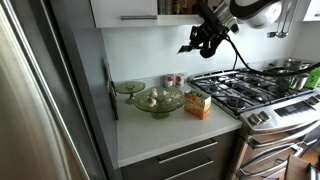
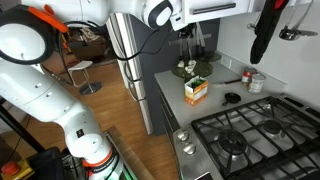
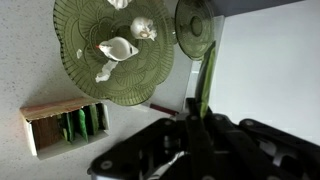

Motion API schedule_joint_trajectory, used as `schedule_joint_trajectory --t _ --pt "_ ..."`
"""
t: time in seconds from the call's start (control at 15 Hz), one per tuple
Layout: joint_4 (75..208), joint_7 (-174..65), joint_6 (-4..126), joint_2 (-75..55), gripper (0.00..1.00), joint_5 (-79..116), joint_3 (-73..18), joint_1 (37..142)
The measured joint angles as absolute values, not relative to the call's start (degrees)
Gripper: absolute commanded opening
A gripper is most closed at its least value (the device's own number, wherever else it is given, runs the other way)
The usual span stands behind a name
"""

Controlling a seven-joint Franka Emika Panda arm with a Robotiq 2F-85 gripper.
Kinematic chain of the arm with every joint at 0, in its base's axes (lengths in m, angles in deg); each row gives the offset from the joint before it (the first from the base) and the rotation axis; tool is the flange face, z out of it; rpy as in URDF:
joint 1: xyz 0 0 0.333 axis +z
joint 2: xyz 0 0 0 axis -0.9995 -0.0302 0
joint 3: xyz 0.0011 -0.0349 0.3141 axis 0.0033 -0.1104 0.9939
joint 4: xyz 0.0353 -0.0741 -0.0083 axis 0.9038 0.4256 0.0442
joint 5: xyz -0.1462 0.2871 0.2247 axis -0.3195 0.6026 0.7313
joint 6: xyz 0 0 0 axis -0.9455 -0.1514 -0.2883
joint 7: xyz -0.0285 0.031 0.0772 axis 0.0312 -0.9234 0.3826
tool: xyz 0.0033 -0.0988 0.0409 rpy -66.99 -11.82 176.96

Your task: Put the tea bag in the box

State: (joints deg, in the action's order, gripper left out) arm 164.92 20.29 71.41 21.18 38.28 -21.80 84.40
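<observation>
The box (image 3: pixel 62 126) is a small yellow-orange carton, open on top, with green packets standing inside. It lies on the white counter beside the large glass bowl, and shows in both exterior views (image 1: pixel 198 103) (image 2: pixel 196 90). My gripper (image 3: pixel 197 116) (image 1: pixel 200 43) (image 2: pixel 190 42) hangs high above the counter, up and to one side of the box. Its fingers are shut on a thin green tea bag (image 3: pixel 206 80) that sticks out edge-on between them.
A large green-tinted glass bowl (image 3: pixel 115 45) (image 1: pixel 158 100) holds white items; a smaller glass bowl (image 3: pixel 195 28) (image 1: pixel 130 88) stands behind it. A gas stove (image 1: pixel 255 90) (image 2: pixel 240 140) adjoins the counter. A red-and-white can (image 1: pixel 172 81) stands by the wall.
</observation>
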Motion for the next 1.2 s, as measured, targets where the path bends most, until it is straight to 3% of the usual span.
schedule_joint_trajectory --t 0.4,0.73,1.2 --pt "164.79 20.28 71.31 21.14 0.01 38.14 -21.74 84.41" --pt "165.26 19.04 64.01 17.55 0.01 36.78 -20.12 86.05" --pt "165.91 26.35 56.17 10.45 0.01 20.39 -19.42 85.83"
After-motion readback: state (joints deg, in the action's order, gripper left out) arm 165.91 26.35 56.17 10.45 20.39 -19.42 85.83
